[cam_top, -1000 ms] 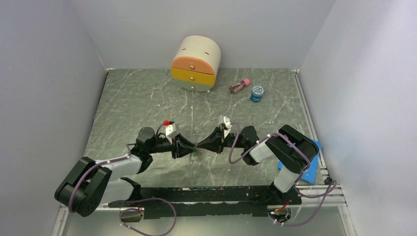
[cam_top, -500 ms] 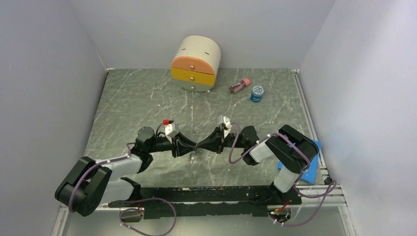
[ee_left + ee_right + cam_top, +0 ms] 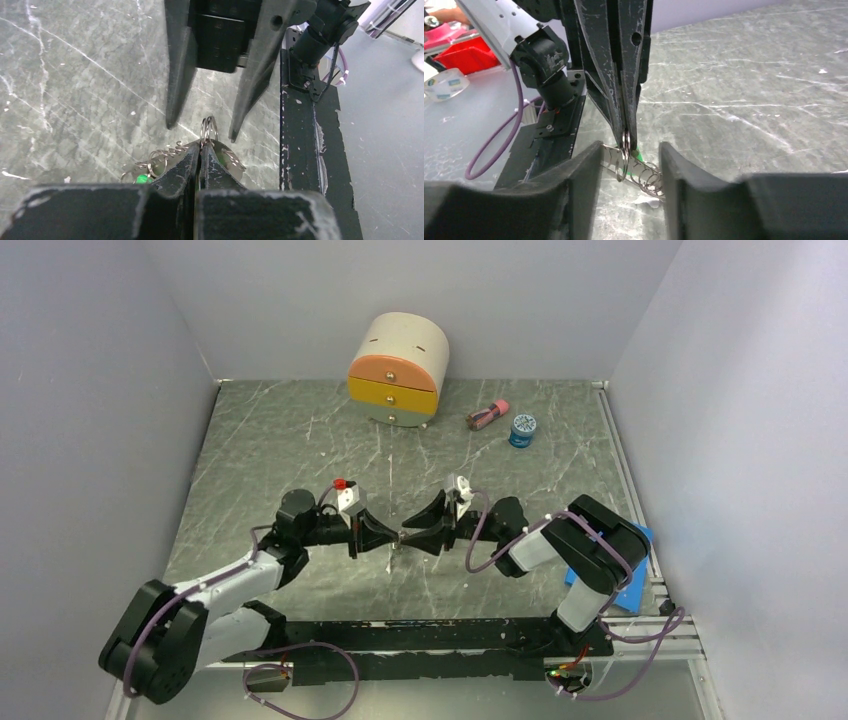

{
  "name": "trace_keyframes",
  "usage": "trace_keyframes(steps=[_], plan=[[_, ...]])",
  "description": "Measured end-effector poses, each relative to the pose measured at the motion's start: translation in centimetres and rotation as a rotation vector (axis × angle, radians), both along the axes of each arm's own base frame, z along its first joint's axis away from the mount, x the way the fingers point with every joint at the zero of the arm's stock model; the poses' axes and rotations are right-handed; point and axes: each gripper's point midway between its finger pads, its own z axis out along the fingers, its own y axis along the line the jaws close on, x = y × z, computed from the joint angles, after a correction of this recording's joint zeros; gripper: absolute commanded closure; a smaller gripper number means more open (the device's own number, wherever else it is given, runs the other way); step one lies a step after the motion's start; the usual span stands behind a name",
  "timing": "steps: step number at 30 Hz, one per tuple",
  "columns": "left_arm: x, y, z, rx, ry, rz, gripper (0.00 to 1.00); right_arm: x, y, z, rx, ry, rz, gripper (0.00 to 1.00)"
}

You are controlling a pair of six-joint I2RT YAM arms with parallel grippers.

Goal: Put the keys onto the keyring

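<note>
The keyring (image 3: pixel 208 127) is a thin silvery ring held upright above the table, with my left gripper (image 3: pixel 202 146) shut on its lower edge. From it a fine chain (image 3: pixel 170 151) trails to the left. The green head of one of the keys (image 3: pixel 144 178) shows by the chain, mostly hidden by my left finger. My right gripper (image 3: pixel 629 154) is open, one finger on each side of the keyring (image 3: pixel 625 149) without touching it. A green key head (image 3: pixel 638 156) and the coiled chain (image 3: pixel 651 179) hang between those fingers. In the top view both grippers meet tip to tip at the table's middle (image 3: pixel 399 538).
A round drawer unit (image 3: pixel 397 370) with orange and yellow fronts stands at the back. A pink tube (image 3: pixel 487 415) and a small blue jar (image 3: pixel 522 430) lie at the back right. A blue block (image 3: pixel 634 588) sits by the right arm's base. A black rail (image 3: pixel 420 635) runs along the near edge.
My right gripper has opened and let go of the keyring. My left gripper has shut on the ring, and the left arm has shifted slightly forward.
</note>
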Motion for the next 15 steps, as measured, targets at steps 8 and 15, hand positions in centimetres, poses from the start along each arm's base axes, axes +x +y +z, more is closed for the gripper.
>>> trace_keyframes(steps=[8, 15], plan=[[0.7, 0.4, 1.9, 0.132, -0.05, 0.032, 0.98, 0.8, -0.9, 3.1, 0.054, -0.137, -0.077, 0.01], [0.3, 0.4, 2.2, 0.289, -0.046, 0.031, 0.97, 2.5, -2.4, 5.5, -0.02, -0.279, -0.22, 0.01]])
